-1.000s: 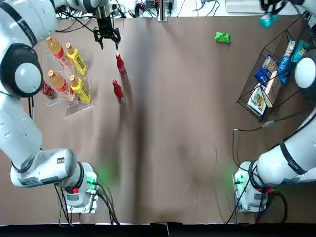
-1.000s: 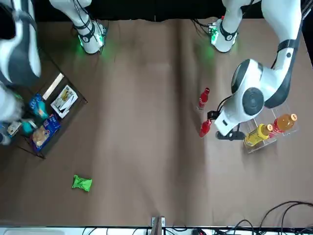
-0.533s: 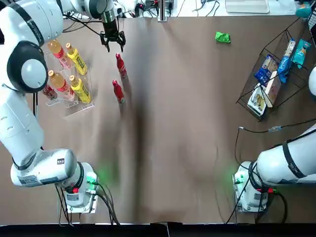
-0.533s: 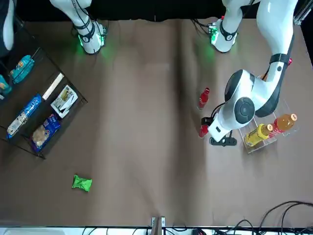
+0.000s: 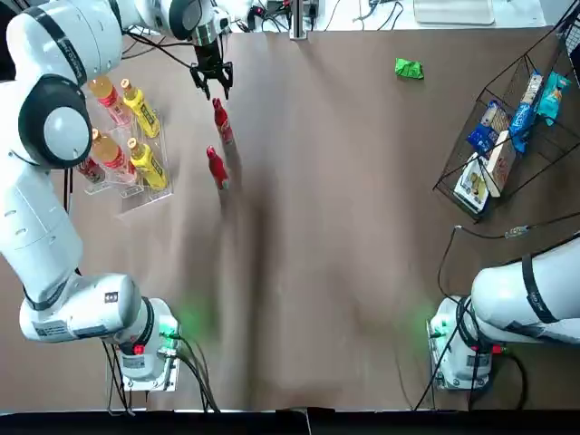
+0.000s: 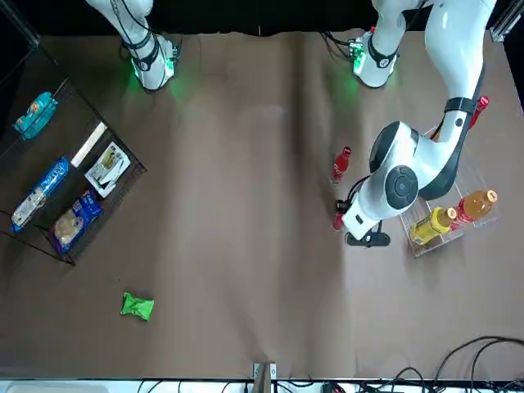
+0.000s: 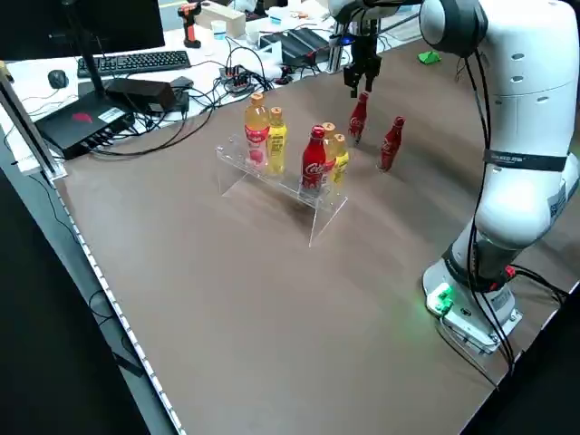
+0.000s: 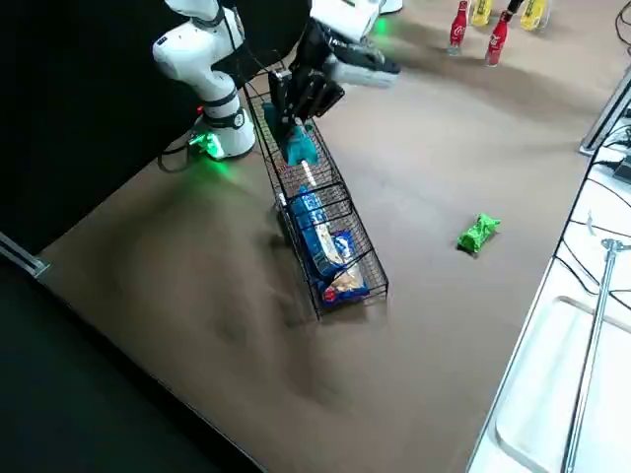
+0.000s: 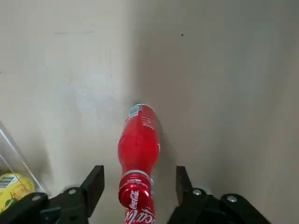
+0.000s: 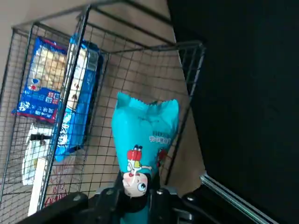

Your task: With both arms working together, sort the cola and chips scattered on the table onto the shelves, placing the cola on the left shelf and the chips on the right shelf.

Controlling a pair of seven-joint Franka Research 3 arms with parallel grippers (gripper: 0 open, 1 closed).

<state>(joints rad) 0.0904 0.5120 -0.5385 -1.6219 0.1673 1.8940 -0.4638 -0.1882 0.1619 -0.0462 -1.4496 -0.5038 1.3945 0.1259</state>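
Two cola bottles stand on the table, one farther [image 5: 222, 120] and one nearer [image 5: 217, 168]; a third cola [image 7: 314, 159] sits in the clear left shelf [image 5: 136, 195]. My left gripper [image 5: 210, 80] hangs open just above the farther cola [image 9: 138, 140], its fingers [image 9: 96, 179] on either side of the cap. My right gripper [image 8: 296, 103] is shut on a teal chips bag [image 10: 145, 135], holding it over the wire right shelf [image 8: 370, 271]. Another teal bag [image 5: 550, 95] lies in that shelf. The green chips bag [image 5: 409, 68] lies on the table's far side.
Orange and yellow bottles [image 5: 136, 136] fill the other slots of the left shelf. Blue and white packets [image 5: 494, 127] lie in the right shelf. Cables and desk gear [image 7: 136, 86] run along the far edge. Both arm bases [image 5: 145, 349] stand at the near edge.
My left gripper has shifted right and closer to the farther cola. The right arm has carried its teal bag out of the top and front views, toward the rack's end.
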